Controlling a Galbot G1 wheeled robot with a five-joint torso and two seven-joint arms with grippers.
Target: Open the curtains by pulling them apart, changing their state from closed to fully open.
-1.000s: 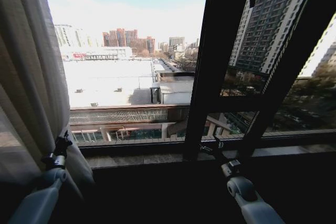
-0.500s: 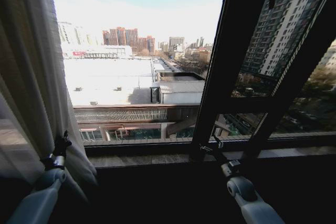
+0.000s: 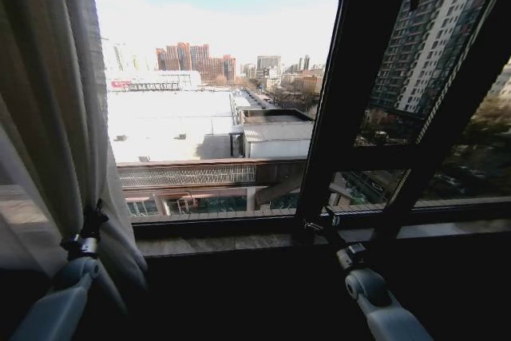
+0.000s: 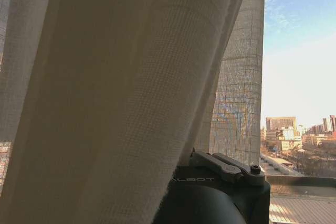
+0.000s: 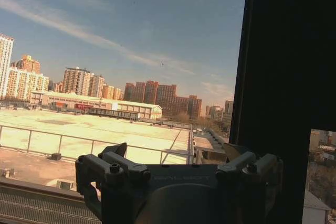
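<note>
We see right hand (image 5: 176, 153) low in view, fingers (image 5: 113, 153) spread apart, nothing between. Dark window frame (image 5: 278, 66) just beside. Behind glass: flat rooftop (image 5: 94, 135), city towers (image 5: 79, 81), sky.

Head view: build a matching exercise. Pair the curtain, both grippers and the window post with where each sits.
Things:
1. curtain
2. left gripper
3. right gripper
4. post

Places:
a. low, by the sill, at the post's foot
b. bunched along the left edge
c. against the curtain's lower folds
d. dark, upright, right of centre

Pairs: 1-b, 2-c, 3-a, 4-d
</note>
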